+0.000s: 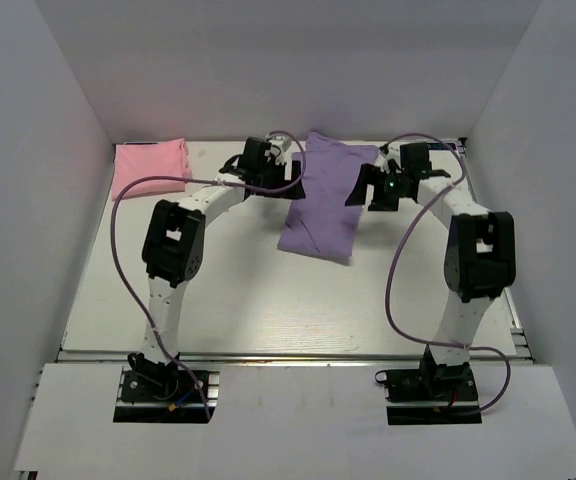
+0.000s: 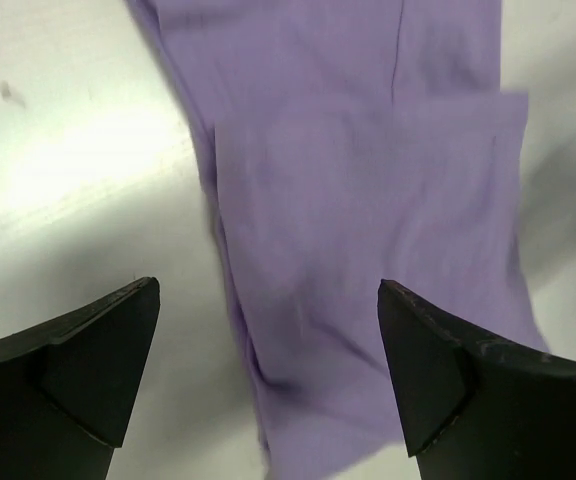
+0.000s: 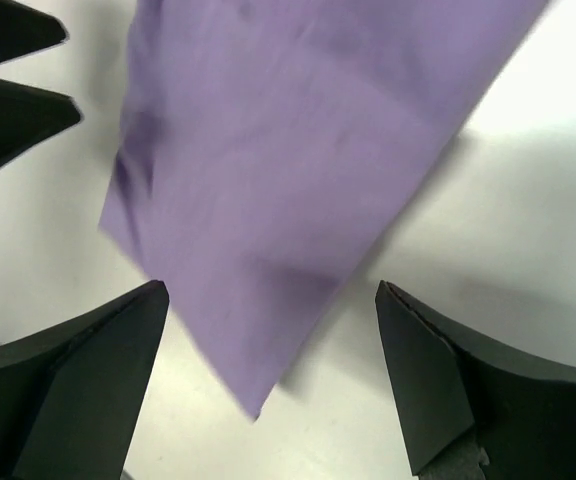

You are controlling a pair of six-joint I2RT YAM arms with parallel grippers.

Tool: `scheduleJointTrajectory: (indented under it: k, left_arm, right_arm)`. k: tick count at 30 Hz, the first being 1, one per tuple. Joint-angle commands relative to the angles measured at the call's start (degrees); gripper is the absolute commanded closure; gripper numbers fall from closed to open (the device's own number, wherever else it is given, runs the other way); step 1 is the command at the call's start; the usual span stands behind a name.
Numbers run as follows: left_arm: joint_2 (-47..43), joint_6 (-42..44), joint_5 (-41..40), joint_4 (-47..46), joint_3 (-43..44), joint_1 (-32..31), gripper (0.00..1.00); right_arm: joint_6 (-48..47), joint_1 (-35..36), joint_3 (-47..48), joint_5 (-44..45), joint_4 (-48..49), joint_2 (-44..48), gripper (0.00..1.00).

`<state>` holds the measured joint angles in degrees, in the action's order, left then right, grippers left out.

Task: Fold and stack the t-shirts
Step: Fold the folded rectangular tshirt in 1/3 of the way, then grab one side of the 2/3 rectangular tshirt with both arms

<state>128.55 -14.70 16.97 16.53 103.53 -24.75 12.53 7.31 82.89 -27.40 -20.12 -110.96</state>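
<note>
Left jaws are standing wide apart, gripping nothing. The lavender t-shirt [image 2: 368, 200] is filling the gap beneath them, its long edge running closer to one finger [image 2: 68, 370]. Right jaws are gaping the same way, also empty, with a corner of the same shirt showing between them. Both wrist views are blurring, but both hands are hovering above the cloth, with no contact.

Top view: left arm [image 1: 173, 245] is hanging its wrist over the shirt's left edge and right arm [image 1: 478, 250] over the right edge. The shirt is lying as a folded oblong at far centre of the table [image 1: 248, 300], near end skewing slightly left. A layered panel is showing in the left wrist view, so I'm reading it as folded at least once.

The two-sided flanking is looking like setup for a paired pinch, either another fold or a lift. That's judgement only.

Pink t-shirt [image 1: 150, 168] is sitting folded in the far left corner, well apart from the lavender one. I'm guessing it's the stack base. Folding is looking mostly done, stacking not yet.

Table is reading white and matte, with some glare and one dark speck [image 2: 8, 92]. White walls [image 1: 28, 150] are boxing in the left, right and far sides. Purple cables [image 1: 118, 260] are looping off both arms. The left one is crossing the pink shirt's near edge, so there's a possible snag risk.
</note>
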Motion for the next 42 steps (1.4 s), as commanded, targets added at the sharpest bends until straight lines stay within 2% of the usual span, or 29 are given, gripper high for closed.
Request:
scheduleJointTrajectory:
  k: [1,4,5,6,8,16,18,19,21,22,23,26,29,31,32,33,34,35,36,37,38,42]
  left_arm:
    - [-12.4,2.1,1.5,3.0,-10.4,-1.3,0.00]
    - [-16.9,2.7,2.4,1.4,-17.8,-1.3,0.00]
    - [-18.0,2.1,3.2,0.4,-22.6,-1.3,0.00]
    - [-19.1,2.1,4.0,-1.3,-24.7,-1.3,0.00]
    - [-21.2,2.1,4.6,-2.6,-29.2,-1.3,0.00]
    - [-19.7,3.9,6.8,-4.5,-32.8,-1.3,0.16]
    - [-18.2,3.9,9.3,-6.0,-32.8,-1.3,0.26]
    - [-18.2,3.9,10.1,-6.0,-33.4,-1.3,0.28]
    - [-17.3,3.9,10.7,-6.7,-33.4,-1.3,0.29]
    - [-16.5,3.4,12.5,-7.9,-33.4,-1.8,0.35]
    - [-16.0,3.4,12.5,-7.9,-33.9,-1.8,0.35]
    - [-14.7,3.4,15.2,-9.2,-33.9,-1.8,0.44]
    - [-14.2,3.4,15.9,-9.8,-34.4,-1.8,0.53]
    - [-13.6,2.8,15.9,-9.8,-34.4,-1.8,0.61]
    - [-13.6,2.8,15.9,-10.4,-34.4,-1.8,0.70]
    - [-13.0,2.8,15.9,-10.4,-34.4,-1.8,0.76]
    - [-13.0,2.8,16.5,-10.9,-34.4,-1.8,0.81]
    - [-13.0,2.3,16.5,-10.9,-34.4,-1.8,1.00]
    - [-13.0,2.3,16.5,-10.9,-34.4,-1.8,1.00]
    - [-13.0,2.3,16.5,-10.9,-34.4,-1.8,1.00]
    - [-13.0,2.3,16.5,-10.9,-34.4,-1.8,1.00]
    - [-16.9,1.8,13.4,-9.1,-37.7,-1.8,1.00]
  right_arm:
    - [1.8,0.7,-11.2,-3.2,4.6,7.6,0.10]
    - [4.4,1.1,-20.1,-4.3,8.7,14.9,0.10]
    - [4.8,1.2,-21.8,-4.7,9.5,15.8,0.10]
    - [4.8,1.8,-26.0,-5.3,10.7,16.5,0.10]
    - [4.2,2.3,-28.5,-5.0,11.7,17.8,0.10]
    - [4.8,4.8,-28.9,-5.2,14.4,13.1,0.16]
    - [5.1,5.4,-27.8,-5.4,14.6,10.7,0.26]
    - [5.1,5.4,-27.6,-5.5,14.6,10.7,0.26]
    - [5.3,5.6,-27.1,-5.4,14.4,9.3,0.34]
    - [5.1,5.8,-26.8,-5.4,14.7,9.0,0.38]
    - [5.1,5.8,-26.7,-5.4,14.1,8.6,0.41]
    - [5.0,5.8,-26.8,-5.9,14.4,8.0,0.54]
    - [5.2,5.8,-27.1,-5.2,15.5,7.9,0.57]
    - [5.3,5.8,-26.5,-5.2,15.8,7.0,0.66]
    - [5.3,5.8,-26.2,-5.2,16.0,6.7,0.69]
    - [5.3,5.8,-26.2,-5.1,16.1,6.3,0.76]
    - [5.3,5.8,-26.1,-5.1,16.0,6.2,0.79]
    - [5.4,5.7,-26.2,-5.3,15.9,6.4,0.83]
    - [5.5,5.8,-26.5,-5.5,16.0,6.4,0.87]
    - [5.5,5.7,-26.6,-5.5,15.9,7.2,0.97]
    - [5.5,5.8,-26.9,-5.4,15.8,7.5,1.00]
    - [4.7,5.4,-29.2,-2.9,14.1,10.4,1.00]
